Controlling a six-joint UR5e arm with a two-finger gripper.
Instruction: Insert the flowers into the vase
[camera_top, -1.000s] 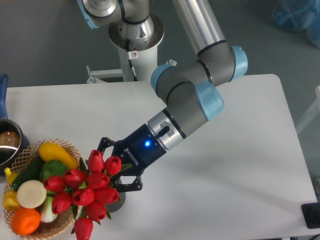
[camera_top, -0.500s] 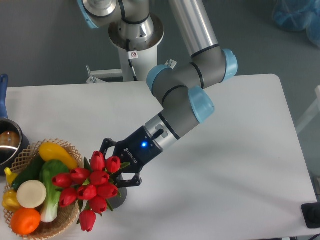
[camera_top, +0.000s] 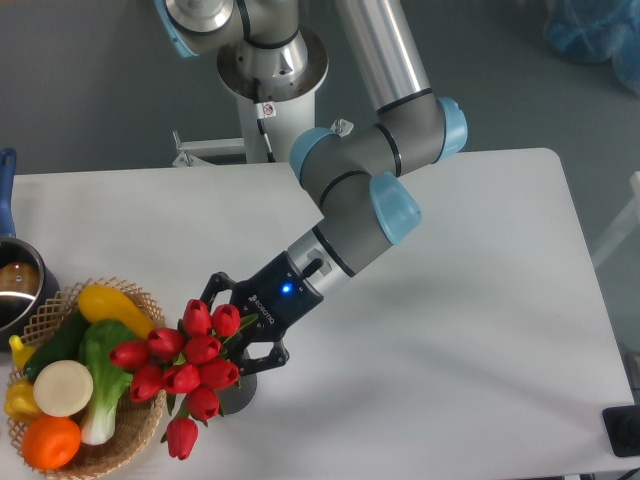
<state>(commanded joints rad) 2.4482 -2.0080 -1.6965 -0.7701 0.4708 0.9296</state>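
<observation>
The flowers (camera_top: 195, 365), a bunch of red closed tulips with green leaves, hang tilted at the front left of the white table. They are directly over the vase (camera_top: 240, 398). Only a sliver of the vase's dark grey side shows under the blooms, and its mouth is hidden. My gripper (camera_top: 236, 334) reaches in from the upper right. Its black fingers (camera_top: 265, 356) are closed around the bunch's stems just behind the blooms. Whether the stems are inside the vase cannot be seen.
A wicker basket (camera_top: 62, 297) of toy vegetables stands just left of the flowers, almost touching them. A metal pot (camera_top: 14, 292) with a blue handle sits at the left edge. The arm's base (camera_top: 270, 70) stands behind the table. A black object (camera_top: 624, 432) is at the bottom right.
The bunch has shifted down and to the right, away from the basket and over the vase. The arm's elbow has swung a little to the left.
</observation>
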